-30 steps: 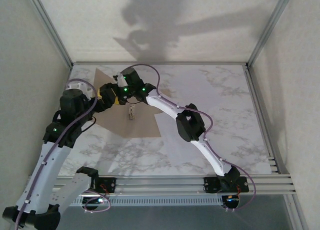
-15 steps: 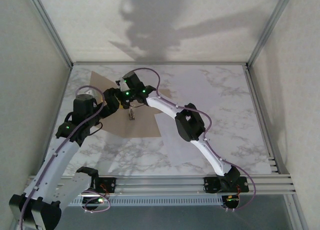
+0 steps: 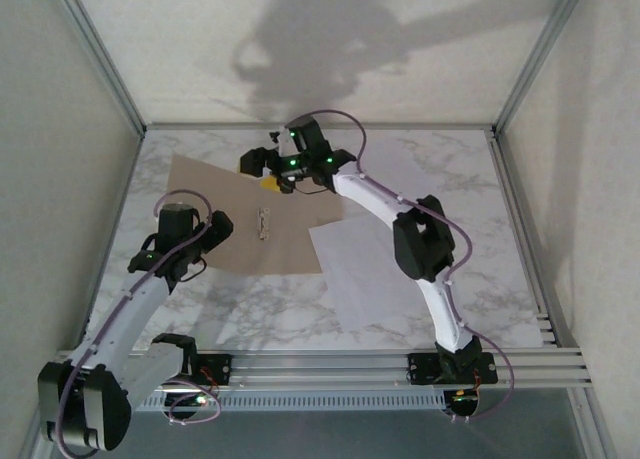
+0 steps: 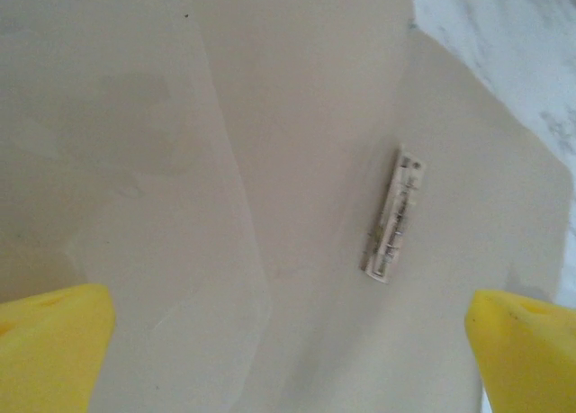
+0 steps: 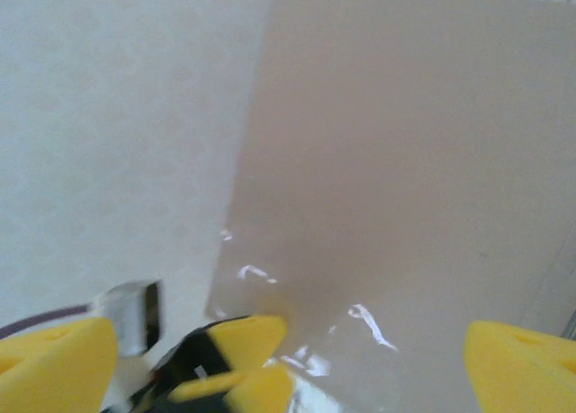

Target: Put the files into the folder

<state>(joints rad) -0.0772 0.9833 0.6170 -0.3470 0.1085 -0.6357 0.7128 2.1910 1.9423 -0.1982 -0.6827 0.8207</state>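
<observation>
Overhead, my left pincer (image 3: pixel 218 227) hangs with its fingers spread wide, pinching nothing, above the left half of the folder (image 3: pixel 250 244). The folder lies opened on the marble table (image 3: pixel 480 229), its left cover still partly raised and its metal clip (image 4: pixel 393 213) showing at the spine. My right pincer (image 3: pixel 265 174), likewise spread and empty, hovers at the folder's far edge. The files (image 3: pixel 370 269), white sheets, lie on the marble just right of the folder. Whether they touch it or overlap its edge I cannot tell, and none is inside yet. I judge the folder ready and the fetching next. That calls for my right arm to swing over to the sheets and lift a thin edge off the slab, a fussy pinch on flat paper.
</observation>
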